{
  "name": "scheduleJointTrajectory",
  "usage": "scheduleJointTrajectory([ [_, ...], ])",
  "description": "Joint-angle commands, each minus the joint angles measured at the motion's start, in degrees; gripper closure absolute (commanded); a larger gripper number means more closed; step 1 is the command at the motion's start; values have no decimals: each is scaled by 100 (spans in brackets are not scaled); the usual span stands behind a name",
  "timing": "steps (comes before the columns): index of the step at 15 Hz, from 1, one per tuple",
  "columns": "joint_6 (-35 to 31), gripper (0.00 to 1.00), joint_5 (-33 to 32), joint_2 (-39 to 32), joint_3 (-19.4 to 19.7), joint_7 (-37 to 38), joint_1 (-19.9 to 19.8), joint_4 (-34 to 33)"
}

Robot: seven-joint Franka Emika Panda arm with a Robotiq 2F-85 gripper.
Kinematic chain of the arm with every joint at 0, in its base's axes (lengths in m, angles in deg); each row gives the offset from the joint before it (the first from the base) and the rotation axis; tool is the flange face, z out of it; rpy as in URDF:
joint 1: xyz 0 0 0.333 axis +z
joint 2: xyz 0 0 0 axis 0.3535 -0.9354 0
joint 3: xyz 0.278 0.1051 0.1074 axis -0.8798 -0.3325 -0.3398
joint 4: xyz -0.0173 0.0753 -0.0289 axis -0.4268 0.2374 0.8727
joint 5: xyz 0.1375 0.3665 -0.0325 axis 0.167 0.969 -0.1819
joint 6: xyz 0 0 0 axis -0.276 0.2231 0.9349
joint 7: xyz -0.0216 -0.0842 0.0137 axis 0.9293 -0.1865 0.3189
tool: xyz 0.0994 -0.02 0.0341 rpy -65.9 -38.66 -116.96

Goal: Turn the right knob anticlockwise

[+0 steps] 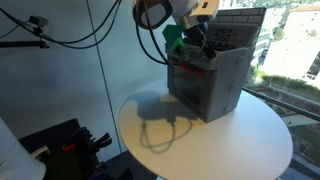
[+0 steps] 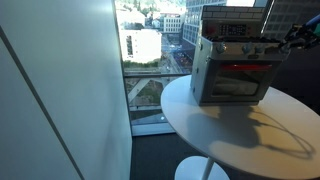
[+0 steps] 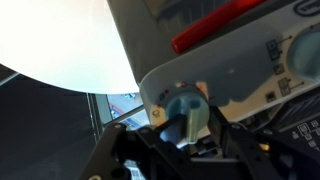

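Observation:
A silver toaster oven (image 1: 215,85) (image 2: 232,72) stands on the round white table (image 1: 230,140) in both exterior views. In the wrist view a pale blue knob (image 3: 186,110) with a raised ridge sits on the oven's control panel, directly in front of the camera. My gripper (image 3: 188,128) has a dark finger on each side of this knob and looks closed on it. A second pale knob (image 3: 306,52) shows at the right edge, and the red door handle (image 3: 225,24) above. The gripper (image 1: 182,42) (image 2: 296,38) is at the oven's front.
The table (image 2: 240,125) stands beside a floor-to-ceiling window with a city view. Black cables hang from the arm (image 1: 150,15). Dark equipment (image 1: 70,140) sits on the floor near the table's edge.

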Motion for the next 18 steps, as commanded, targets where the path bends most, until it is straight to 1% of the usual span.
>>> scheduleJointTrajectory([
  [1,-165,90,-657,251,178,130,86,291],
  [4,-204,90,-1169,287,262,229,135,357],
  [6,-149,89,-1389,322,293,296,152,367],
  [7,-113,44,-1450,353,296,325,155,376],
  [8,-31,43,-1508,395,302,380,155,388],
  [9,55,38,-1573,454,325,417,145,404],
  [13,283,5,-1844,740,391,606,118,533],
  [14,409,1,-2018,838,134,761,-155,574],
  [15,565,0,-2068,915,119,817,-178,591],
  [18,1309,0,-2149,1190,41,1009,-274,599],
])
